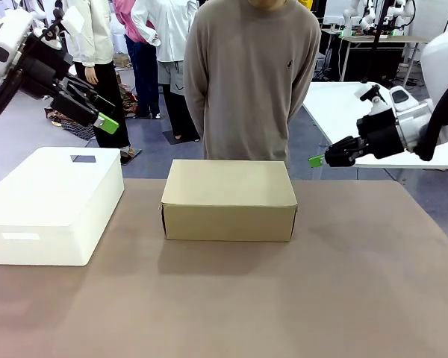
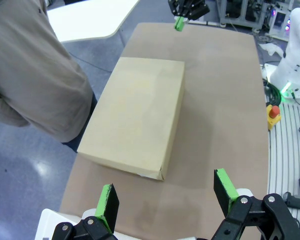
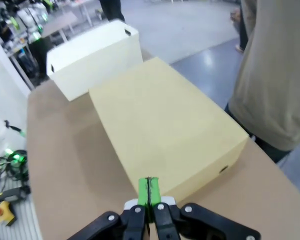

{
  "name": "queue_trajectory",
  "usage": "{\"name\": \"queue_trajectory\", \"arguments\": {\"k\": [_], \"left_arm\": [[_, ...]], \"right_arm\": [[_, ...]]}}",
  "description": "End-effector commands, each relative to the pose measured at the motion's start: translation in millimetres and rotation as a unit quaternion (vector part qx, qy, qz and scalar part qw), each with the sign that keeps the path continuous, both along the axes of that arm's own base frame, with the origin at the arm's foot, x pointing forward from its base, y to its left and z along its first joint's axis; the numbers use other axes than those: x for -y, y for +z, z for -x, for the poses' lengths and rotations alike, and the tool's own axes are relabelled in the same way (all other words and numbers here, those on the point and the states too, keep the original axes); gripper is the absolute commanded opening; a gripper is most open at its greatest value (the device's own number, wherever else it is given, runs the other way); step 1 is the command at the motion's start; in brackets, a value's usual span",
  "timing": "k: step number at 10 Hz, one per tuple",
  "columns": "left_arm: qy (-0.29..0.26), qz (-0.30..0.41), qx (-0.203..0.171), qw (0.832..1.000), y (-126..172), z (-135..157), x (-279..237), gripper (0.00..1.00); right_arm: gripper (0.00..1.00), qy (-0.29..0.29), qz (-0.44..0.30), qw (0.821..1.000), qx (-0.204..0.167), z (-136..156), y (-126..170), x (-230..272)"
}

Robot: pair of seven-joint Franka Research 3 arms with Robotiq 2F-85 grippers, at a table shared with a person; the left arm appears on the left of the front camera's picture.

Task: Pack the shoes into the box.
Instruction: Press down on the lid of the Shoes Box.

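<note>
Shoes packed: the box [image 1: 228, 199] sits lid-down mid-table, and the job is done. Left gripper [image 1: 104, 119] hangs over the white box [image 1: 52, 205], jaws released; right gripper [image 1: 317, 159] hovers beside, jaws clenched on nothing

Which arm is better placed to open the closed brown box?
Likely the left: its left pincer is open above the white box, while the right pincer is shut beside the brown one.
</note>
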State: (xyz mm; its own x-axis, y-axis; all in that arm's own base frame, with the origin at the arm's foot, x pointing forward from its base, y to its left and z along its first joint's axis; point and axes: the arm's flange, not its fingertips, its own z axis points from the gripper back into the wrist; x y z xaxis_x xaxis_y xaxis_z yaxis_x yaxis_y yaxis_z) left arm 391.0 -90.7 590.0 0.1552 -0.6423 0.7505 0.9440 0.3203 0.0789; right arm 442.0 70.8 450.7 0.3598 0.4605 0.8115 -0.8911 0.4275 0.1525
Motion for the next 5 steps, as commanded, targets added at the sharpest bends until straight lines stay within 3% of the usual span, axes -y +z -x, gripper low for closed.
{"name": "queue_trajectory", "arguments": {"k": [1,5], "left_arm": [[-0.008,0.009,0.007,1.000,-0.5,-0.7,0.3,1.00],[0.000,0.000,0.000,1.000,0.0,0.0,0.0,1.00]], "right_arm": [[0.15,-0.015,0.051,0.997,-0.061,1.7,32.5,-10.9],[0.94,-0.060,0.128,0.986,-0.086,11.6,80.4,-17.5]]}}
